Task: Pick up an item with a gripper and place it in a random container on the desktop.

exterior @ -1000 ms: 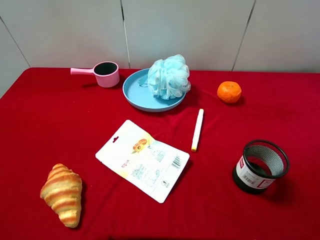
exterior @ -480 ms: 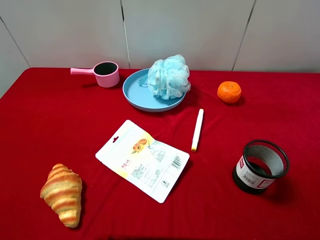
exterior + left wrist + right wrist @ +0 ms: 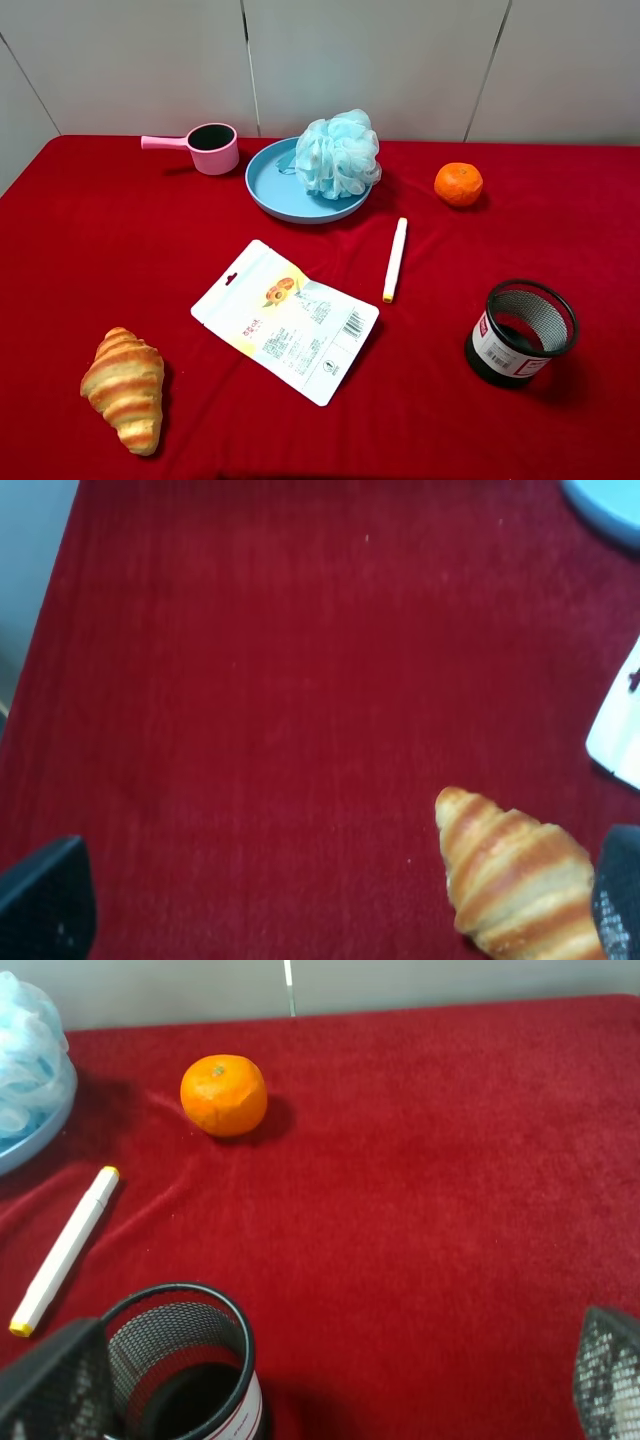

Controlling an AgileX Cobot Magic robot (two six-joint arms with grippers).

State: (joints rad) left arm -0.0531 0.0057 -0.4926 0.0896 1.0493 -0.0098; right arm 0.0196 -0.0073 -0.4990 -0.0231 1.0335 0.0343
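Note:
The light-blue mesh pouf (image 3: 338, 153) sits on the right part of the round light-blue plate (image 3: 275, 188) at the back middle of the red desktop (image 3: 100, 250). The pouf (image 3: 28, 1050) and the plate's rim (image 3: 30, 1147) also show at the edge of the right wrist view. Neither arm shows in the exterior view. My left gripper (image 3: 330, 905) is open and empty, high over the red cloth beside the croissant (image 3: 515, 875). My right gripper (image 3: 330, 1380) is open and empty, short of the black mesh cup (image 3: 185, 1370).
A pink handled cup (image 3: 210, 147) stands left of the plate. An orange (image 3: 458, 184) lies at the back right, a white marker (image 3: 395, 259) in the middle, a flat white packet (image 3: 286, 319) in front, a croissant (image 3: 125, 388) at the front left, and a black mesh cup (image 3: 521, 332) at the front right.

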